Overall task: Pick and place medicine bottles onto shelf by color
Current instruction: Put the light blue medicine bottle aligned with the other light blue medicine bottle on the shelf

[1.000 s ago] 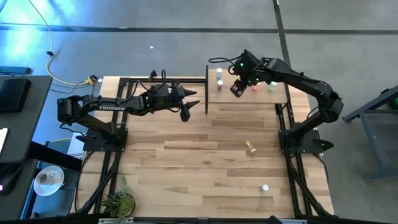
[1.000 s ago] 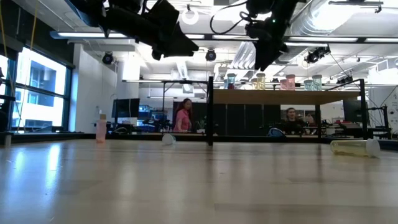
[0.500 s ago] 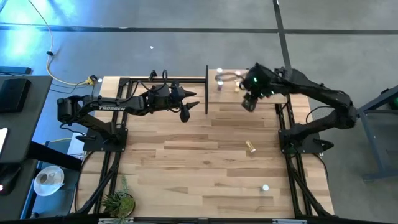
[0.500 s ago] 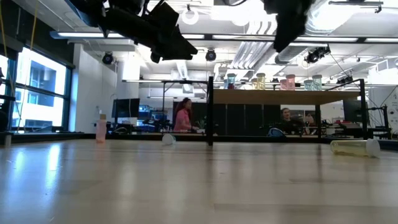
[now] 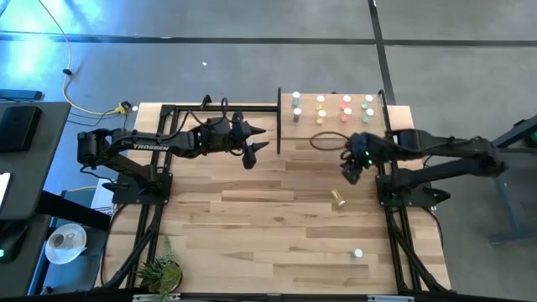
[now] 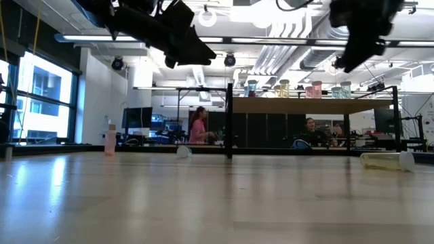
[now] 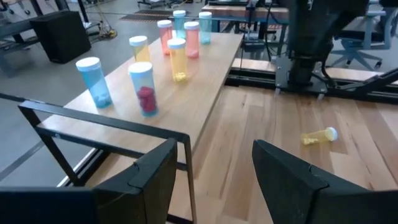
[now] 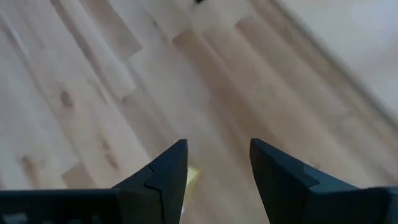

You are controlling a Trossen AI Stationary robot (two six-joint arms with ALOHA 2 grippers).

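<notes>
Eight bottles (image 5: 320,108) were seen stood on the shelf (image 5: 394,117); four were left on the table (image 5: 252,218); both grippers, left gripper (image 5: 262,139) and right gripper (image 5: 350,174), were held open, empty

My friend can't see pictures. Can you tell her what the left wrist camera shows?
Eight small bottles with white caps stand on a pale shelf, blue, yellow, red and greenish ones. One yellow bottle lies on the table beyond, and the left gripper is open and empty.
</notes>
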